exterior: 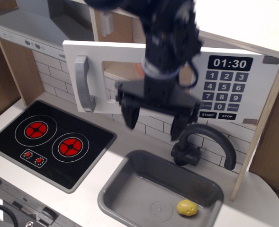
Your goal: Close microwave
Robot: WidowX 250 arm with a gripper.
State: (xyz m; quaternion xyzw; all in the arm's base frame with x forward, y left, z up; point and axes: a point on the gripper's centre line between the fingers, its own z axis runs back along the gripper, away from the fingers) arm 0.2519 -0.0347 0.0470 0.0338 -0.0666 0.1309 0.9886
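Observation:
The toy microwave (234, 85) hangs above the counter, with a black keypad showing 01:30 on its right. Its wide white door (99, 80) with a grey vertical handle (82, 84) stands swung partly open toward me. My black gripper (154, 120) hangs in front of the door's window and lower edge, fingers (130, 116) pointing down and spread apart, holding nothing. The arm hides most of the window and what is inside.
A black two-burner stove (51, 142) lies at the left. A grey sink (125, 189) holds a yellow toy (187, 207). A dark faucet (208, 142) rises just right of the gripper. A grey extractor hood (30, 28) is at the upper left.

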